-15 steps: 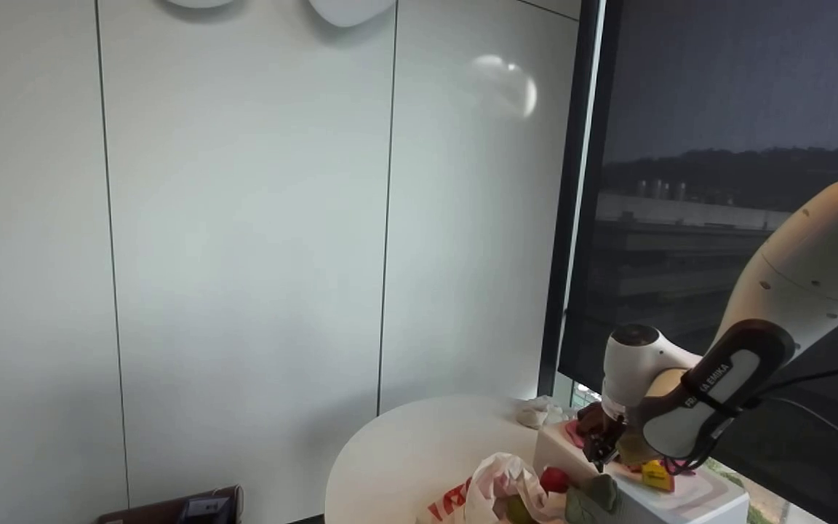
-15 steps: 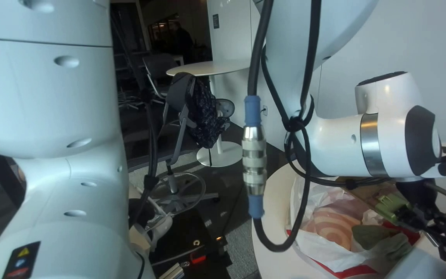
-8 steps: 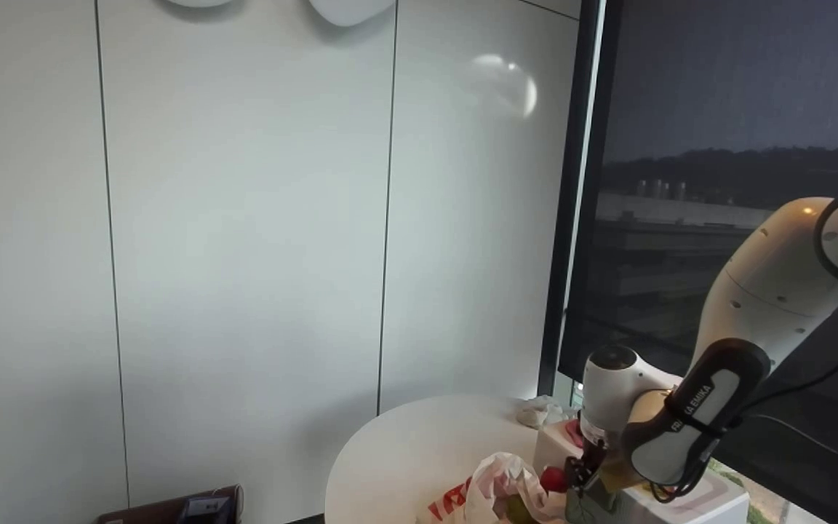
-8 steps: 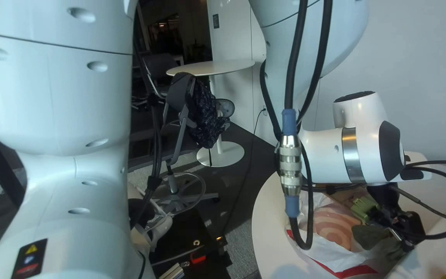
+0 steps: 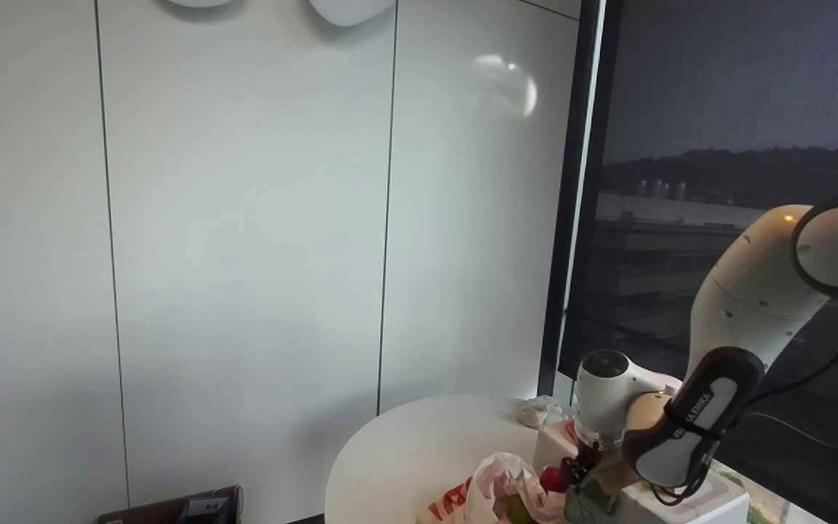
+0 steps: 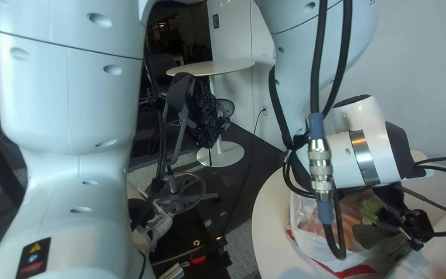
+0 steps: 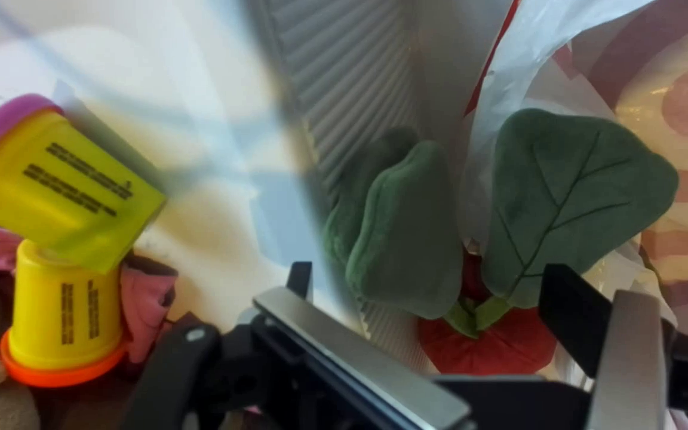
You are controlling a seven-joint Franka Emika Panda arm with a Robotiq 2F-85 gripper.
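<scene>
Ahead of the spread claw [image 7: 430, 283], wrist view: rounded red fabric toy [image 7: 493, 349], right of centre, green plush leaves [image 7: 577, 197] running far; contact unclear.

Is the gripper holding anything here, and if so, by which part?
Nothing is held: the fingers stand wide apart, and the red plush toy seen between them in the wrist view is not gripped.

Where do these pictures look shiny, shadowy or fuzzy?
In an exterior view, curved glare on the white wall panel; in the wrist view, bright patches and shadows on the white box, whose edge looks fuzzy, while the veined green leaf looks clear; in an exterior view, deep darkness beyond the nearer chair.
</scene>
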